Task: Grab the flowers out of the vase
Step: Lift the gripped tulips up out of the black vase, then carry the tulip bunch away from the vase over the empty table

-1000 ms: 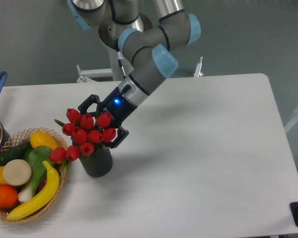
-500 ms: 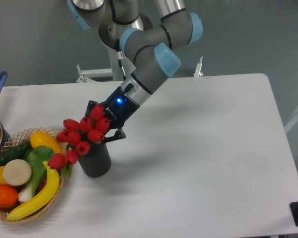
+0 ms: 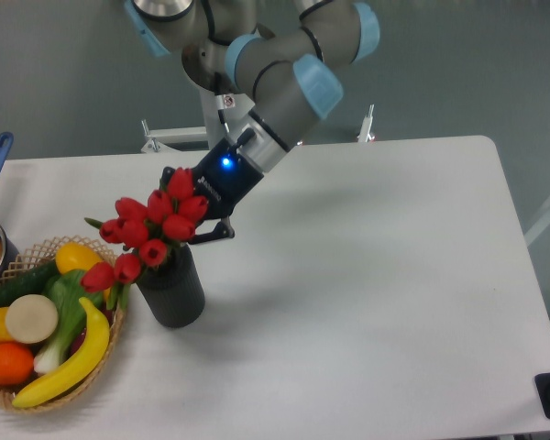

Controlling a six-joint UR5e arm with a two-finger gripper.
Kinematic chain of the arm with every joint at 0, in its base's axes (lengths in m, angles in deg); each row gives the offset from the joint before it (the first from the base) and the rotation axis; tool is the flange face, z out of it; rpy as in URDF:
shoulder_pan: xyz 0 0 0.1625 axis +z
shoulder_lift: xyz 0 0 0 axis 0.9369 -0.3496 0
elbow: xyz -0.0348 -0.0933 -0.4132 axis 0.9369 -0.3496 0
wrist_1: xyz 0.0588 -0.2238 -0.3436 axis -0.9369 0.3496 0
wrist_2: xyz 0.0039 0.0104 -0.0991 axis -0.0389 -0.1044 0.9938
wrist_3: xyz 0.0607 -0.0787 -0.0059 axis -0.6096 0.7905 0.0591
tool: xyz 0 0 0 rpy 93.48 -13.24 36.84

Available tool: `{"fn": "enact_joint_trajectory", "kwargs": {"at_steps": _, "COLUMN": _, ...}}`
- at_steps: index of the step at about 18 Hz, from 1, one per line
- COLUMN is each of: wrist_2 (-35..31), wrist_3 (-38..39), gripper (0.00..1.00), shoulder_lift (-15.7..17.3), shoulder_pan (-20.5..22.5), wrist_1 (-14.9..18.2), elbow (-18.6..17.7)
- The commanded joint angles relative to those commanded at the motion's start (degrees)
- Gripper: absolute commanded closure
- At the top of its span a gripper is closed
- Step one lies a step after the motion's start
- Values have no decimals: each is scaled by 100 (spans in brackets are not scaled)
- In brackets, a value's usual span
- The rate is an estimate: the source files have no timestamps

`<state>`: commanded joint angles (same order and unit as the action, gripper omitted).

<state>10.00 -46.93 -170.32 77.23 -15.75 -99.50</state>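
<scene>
Gripper (image 3: 191,213) clamped on flowers (image 3: 151,229); bunch risen higher in vase (image 3: 172,291) than before

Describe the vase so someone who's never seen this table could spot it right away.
Start at the white table and go to its left side, where a wicker basket of produce sits. The vase stands right beside it, under the gripper, holding red flowers. It is the only dark, ribbed cylinder there.
</scene>
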Motion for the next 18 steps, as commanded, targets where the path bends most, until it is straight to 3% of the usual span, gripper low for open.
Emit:
{"fn": "enact_joint_trajectory", "kwargs": {"at_steps": 3, "wrist_2": 264, "wrist_3": 334, "gripper": 100, "shoulder_lift": 124, "shoulder_pan": 141, "wrist_1": 9, "elbow": 149}}
{"fn": "enact_joint_trajectory", "kwargs": {"at_steps": 12, "wrist_2": 826, "wrist_3": 1425, "gripper": 100, "shoulder_lift": 62, "shoulder_pan": 685, "wrist_1": 9, "elbow": 958}}
{"fn": "enact_joint_trajectory", "kwargs": {"at_steps": 18, "wrist_2": 907, "wrist_3": 1347, "gripper": 100, "shoulder_lift": 27, "shoulder_pan": 1204, "wrist_1": 9, "elbow": 1142}}
